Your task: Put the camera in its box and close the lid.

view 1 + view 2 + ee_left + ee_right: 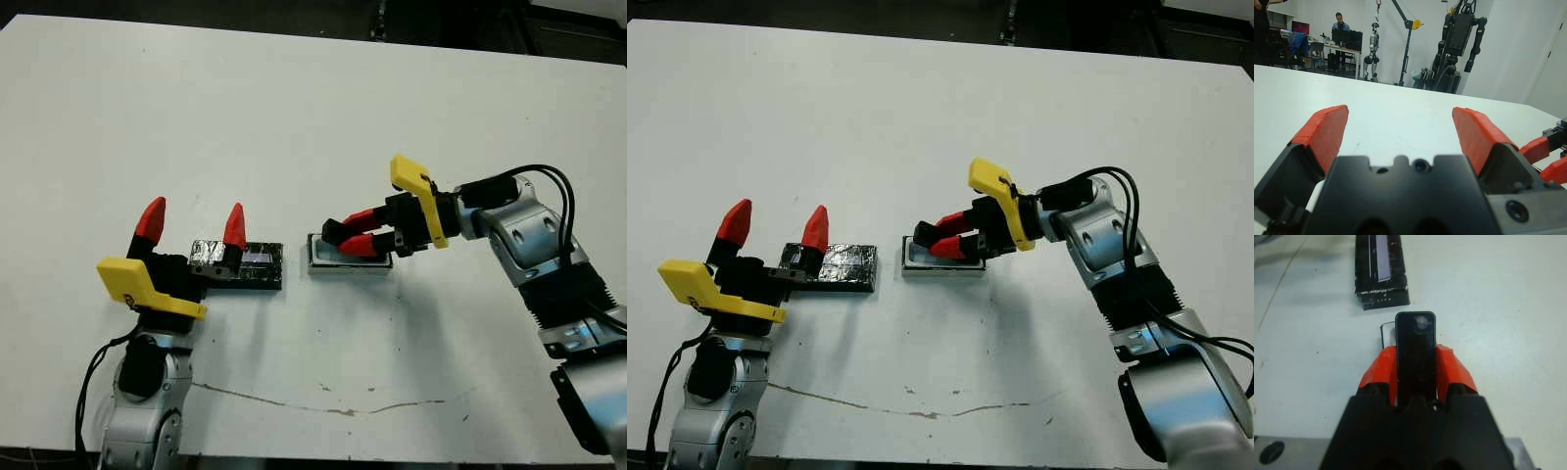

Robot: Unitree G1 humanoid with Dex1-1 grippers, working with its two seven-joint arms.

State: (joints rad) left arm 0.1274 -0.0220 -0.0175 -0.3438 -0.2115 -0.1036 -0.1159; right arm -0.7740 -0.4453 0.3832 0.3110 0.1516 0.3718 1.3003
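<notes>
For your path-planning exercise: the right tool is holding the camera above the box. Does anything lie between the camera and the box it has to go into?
Nothing visible does. The right tool grips the camera directly over the box, whose top is uncovered. The lid lies apart on the table, beside the box towards the left tool, not over it.

Bright, even light from overhead falls on the white table (294,108), and soft shadows lie just beneath the right gripper (355,238) and beside the left gripper (192,221). The lid (1380,269) ahead of the right gripper glints. Close to each wrist camera, the gripper bodies blur.
</notes>
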